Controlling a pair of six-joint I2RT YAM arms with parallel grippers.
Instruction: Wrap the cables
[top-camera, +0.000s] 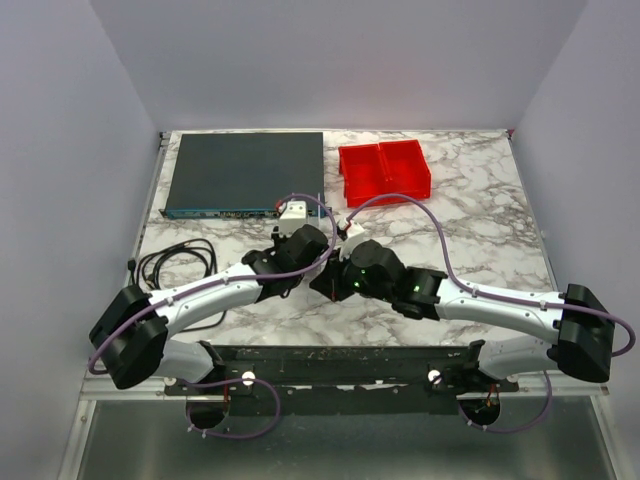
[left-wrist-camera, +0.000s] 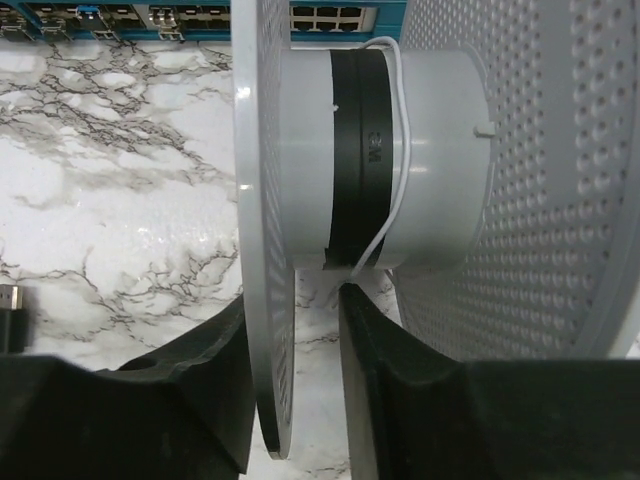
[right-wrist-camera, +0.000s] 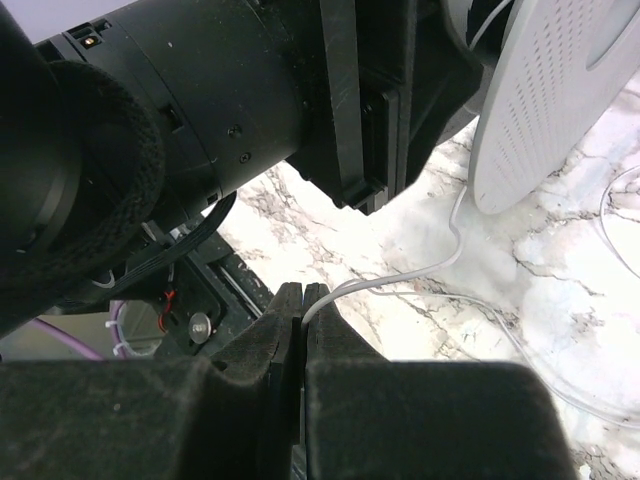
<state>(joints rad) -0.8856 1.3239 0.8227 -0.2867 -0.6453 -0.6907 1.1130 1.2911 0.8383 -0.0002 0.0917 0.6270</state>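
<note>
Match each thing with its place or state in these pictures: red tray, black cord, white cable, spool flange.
Things:
1. red tray
2. black cord
3. white cable
4. spool flange

Places or states:
A. between the fingers of the open left claw
B. pinched in the shut right claw
C. coiled on the left side of the table
D. at the far side, right of the dark flat box

Pairs: 1-D, 2-C, 3-B, 4-A
</note>
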